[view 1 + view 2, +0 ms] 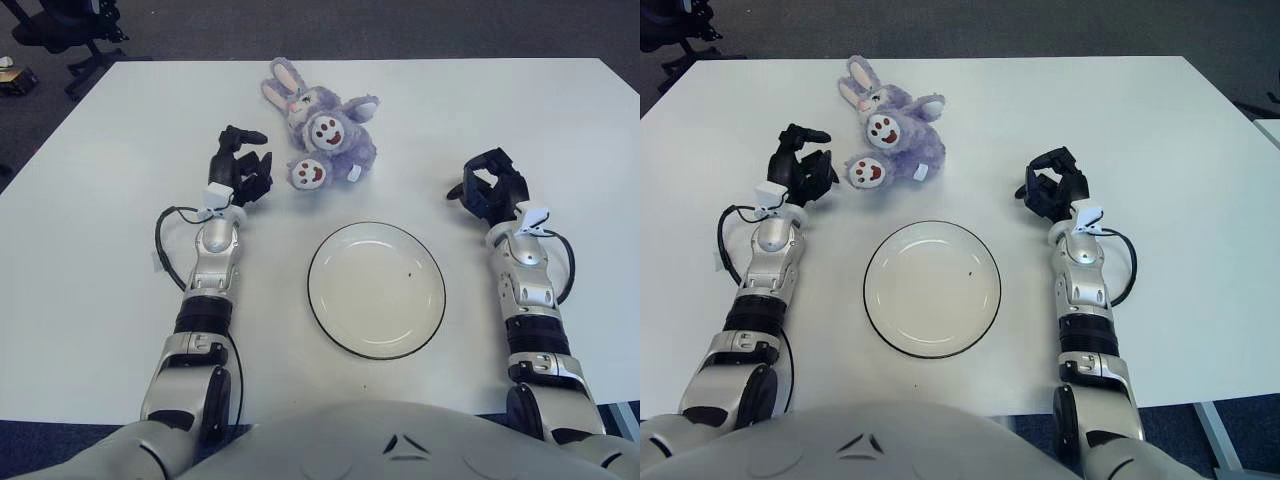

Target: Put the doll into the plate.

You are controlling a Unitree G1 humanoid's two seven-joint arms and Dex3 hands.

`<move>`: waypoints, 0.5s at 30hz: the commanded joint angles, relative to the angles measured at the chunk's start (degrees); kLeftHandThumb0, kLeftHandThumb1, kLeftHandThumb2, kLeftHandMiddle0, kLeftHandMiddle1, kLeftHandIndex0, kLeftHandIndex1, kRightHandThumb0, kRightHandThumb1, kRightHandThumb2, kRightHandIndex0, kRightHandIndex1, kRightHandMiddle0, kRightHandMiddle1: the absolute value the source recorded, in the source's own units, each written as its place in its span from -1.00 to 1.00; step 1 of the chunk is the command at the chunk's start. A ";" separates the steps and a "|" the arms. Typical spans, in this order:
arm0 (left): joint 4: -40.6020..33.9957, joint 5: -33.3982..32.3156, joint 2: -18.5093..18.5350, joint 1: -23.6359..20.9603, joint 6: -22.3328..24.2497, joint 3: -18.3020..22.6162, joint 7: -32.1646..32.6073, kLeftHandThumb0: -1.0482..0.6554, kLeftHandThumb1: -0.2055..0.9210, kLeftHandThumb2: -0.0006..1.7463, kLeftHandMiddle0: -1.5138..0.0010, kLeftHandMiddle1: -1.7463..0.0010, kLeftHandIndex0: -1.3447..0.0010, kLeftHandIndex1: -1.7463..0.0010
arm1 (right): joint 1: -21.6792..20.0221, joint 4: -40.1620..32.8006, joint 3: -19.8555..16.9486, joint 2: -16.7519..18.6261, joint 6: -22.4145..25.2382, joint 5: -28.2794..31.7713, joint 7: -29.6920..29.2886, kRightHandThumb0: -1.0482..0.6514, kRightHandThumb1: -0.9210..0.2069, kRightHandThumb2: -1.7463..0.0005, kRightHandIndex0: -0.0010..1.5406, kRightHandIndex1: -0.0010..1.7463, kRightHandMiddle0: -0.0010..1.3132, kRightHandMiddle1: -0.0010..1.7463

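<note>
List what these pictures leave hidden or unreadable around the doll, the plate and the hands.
- Doll: its underside, hidden by its own body in both views.
- Plate: the dark speck inside is too small to identify.
- Left hand: palm side faces away.
- Right hand: fingers curl over the palm.
- Office chair: cut off by the top edge.

The scene was brightly and evenly lit from overhead. The white table (pixel 100 160) reflected the light softly, without harsh glare. Shadows were faint and short: a thin one hugged the doll (pixel 325 130), and a slim dark edge sat under the plate (pixel 377 348) along its near rim. The plate's glazed surface carried a mild sheen. The black fingers of the left hand (pixel 240 170) and right hand (pixel 492 188) read as dark shapes with little detail. Focus was sharp across the table; the floor beyond looked dimmer.
</note>
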 commanded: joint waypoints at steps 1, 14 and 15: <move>6.69 2.65 1.15 1.15 -5.53 -0.73 1.77 -0.18 1.00 -0.58 -0.08 -1.00 0.46 -0.81 | 0.04 1.73 -0.01 0.00 0.59 0.09 0.50 -0.22 -0.55 0.03 0.12 1.00 -0.45 1.00; 1.42 -8.76 4.59 -0.33 3.81 -0.28 -10.51 -0.18 1.00 -0.59 -0.07 -0.89 0.44 -0.80 | -0.44 2.58 0.01 0.04 0.23 -0.13 0.53 -0.22 -0.55 0.02 0.13 1.00 -0.45 1.00; -1.09 -12.09 5.31 -0.26 7.52 -0.09 -14.24 -0.18 1.00 -0.59 -0.08 -0.82 0.44 -0.79 | -0.51 2.69 0.04 0.06 0.23 -0.18 0.50 -0.22 -0.55 0.02 0.13 1.00 -0.45 1.00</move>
